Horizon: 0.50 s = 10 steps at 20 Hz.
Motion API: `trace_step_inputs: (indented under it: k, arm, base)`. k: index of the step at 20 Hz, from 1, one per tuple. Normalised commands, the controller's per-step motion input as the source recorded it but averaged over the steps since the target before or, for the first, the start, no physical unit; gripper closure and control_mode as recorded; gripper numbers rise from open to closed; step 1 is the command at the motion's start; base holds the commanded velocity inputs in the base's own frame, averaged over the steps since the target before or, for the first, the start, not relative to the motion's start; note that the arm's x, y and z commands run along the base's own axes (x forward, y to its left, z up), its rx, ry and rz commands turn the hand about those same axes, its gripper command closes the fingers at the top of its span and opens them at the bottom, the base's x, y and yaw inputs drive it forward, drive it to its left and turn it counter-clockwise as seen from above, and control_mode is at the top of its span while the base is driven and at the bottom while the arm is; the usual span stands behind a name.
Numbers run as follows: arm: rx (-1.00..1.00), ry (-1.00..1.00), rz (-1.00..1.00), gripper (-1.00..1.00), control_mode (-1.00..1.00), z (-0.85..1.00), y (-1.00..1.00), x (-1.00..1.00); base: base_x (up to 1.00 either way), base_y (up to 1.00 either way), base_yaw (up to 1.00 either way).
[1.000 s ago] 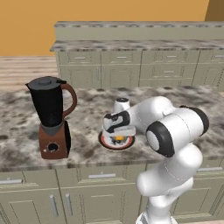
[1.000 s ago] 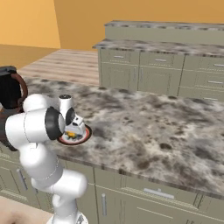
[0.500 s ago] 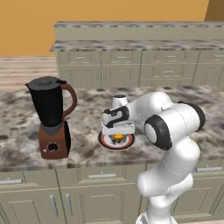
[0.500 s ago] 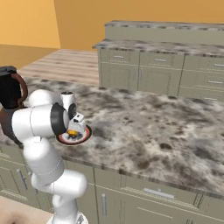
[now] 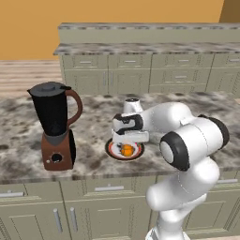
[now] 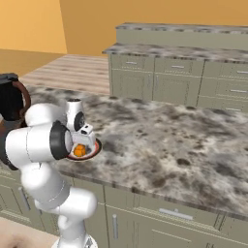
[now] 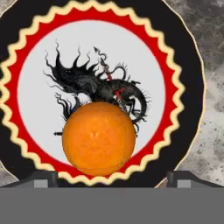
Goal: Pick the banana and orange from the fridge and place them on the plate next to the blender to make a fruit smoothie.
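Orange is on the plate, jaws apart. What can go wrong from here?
1. The orange is round and sits off-centre toward the plate rim; it might roll off.
2. The gripper hangs just above with its fingertips either side; a sideways retreat could knock it.
3. No banana lies on the plate, so that fetch appears undone.

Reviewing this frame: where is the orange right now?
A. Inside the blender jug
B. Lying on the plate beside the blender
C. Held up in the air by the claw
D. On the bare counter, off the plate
B. The orange lies on the plate, overlapping its pale centre and red ring, with the claw open above it; the blender stands on the counter beside the plate.
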Motion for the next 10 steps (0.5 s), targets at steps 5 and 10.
trace_step_inputs:
  k: [5, 10]
  arm:
    - [0.00, -0.27, 0.00, -1.00, -1.00, 0.47, -0.46, -0.85]
    - [0.01, -0.32, 0.00, -1.00, -1.00, 0.44, -0.50, -0.88]
  base:
    - [0.00, 0.00, 0.00]
    - [0.00, 0.00, 0.00]
